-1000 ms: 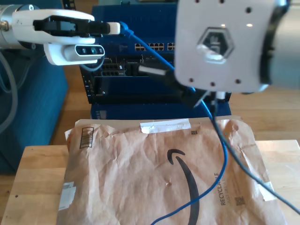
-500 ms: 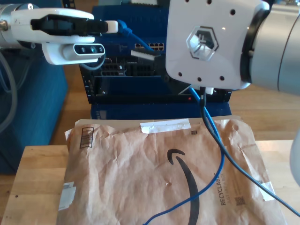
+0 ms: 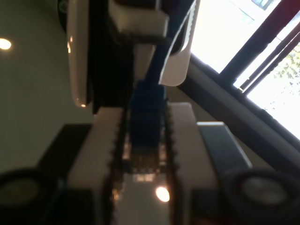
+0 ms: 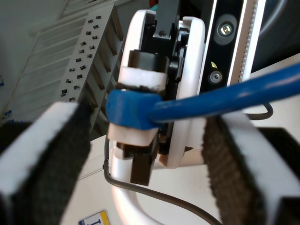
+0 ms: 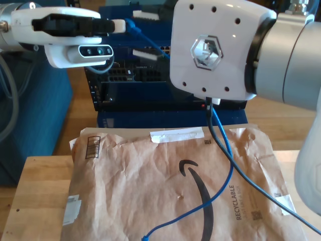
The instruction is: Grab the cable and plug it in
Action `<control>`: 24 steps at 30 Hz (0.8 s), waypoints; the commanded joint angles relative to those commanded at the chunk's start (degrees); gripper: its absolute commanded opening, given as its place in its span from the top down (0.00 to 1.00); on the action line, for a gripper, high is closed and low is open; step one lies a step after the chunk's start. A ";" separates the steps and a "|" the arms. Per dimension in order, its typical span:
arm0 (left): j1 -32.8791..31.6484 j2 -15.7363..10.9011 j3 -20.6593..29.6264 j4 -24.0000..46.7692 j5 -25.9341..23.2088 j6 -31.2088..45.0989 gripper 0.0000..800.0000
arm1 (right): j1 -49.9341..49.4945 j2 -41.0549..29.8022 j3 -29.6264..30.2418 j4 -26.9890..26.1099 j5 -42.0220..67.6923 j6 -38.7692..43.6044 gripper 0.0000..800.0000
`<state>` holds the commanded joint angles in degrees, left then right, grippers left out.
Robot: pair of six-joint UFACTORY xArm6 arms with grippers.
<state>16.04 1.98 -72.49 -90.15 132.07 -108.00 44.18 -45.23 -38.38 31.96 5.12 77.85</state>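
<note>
Since a second earlier, the arm carrying my second gripper [image 5: 146, 34] had swung toward the exterior view's left and risen, so its white wrist housing covered more of the network switch rack [image 5: 150, 85]. Its two fingers, seen past that housing, stood well apart, one above and one below the cable [image 5: 200, 202]. The slack on the paper mailer [image 5: 125, 191] had shifted too, and a loose end lay near the mailer's front edge.

My first gripper [image 5: 125, 25] was at the exterior view's upper left, level and pointing across the front of the rack. Its fingers were clenched on the cable's blue plug end [image 3: 147, 117], which sat squarely between the toothed pads in the first wrist view. The second wrist view looked straight at that grip. The cable [image 4: 225, 96] ran from it out between my second gripper's [image 4: 145, 154] released pads, close to one pad, though I could not tell whether it touched.

I judged this to be a handover or regrasp in midair: my second gripper had lined up around the cable just behind the plug but had not closed. Plugging in was not yet begun, and the plug hung in front of the rack, above the back of the bench [image 5: 40, 191].
</note>
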 joint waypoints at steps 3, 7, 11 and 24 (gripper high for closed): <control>0.00 0.00 0.00 0.00 0.00 0.00 0.99 | 1.85 0.09 0.97 0.00 -2.29 0.00 0.70; -0.09 0.00 0.00 0.00 0.00 0.00 0.99 | 1.93 0.18 0.97 0.00 -2.29 0.09 0.69; -0.09 -0.09 -0.09 0.00 0.09 0.00 0.99 | 1.93 0.26 0.97 0.00 -2.29 0.09 0.70; 0.00 -0.09 -0.09 -0.09 0.88 0.09 0.98 | 1.93 0.18 1.41 0.00 -2.55 0.18 0.82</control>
<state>16.04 1.89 -72.58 -90.24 132.95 -107.91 46.11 -45.05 -36.98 31.96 2.57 78.02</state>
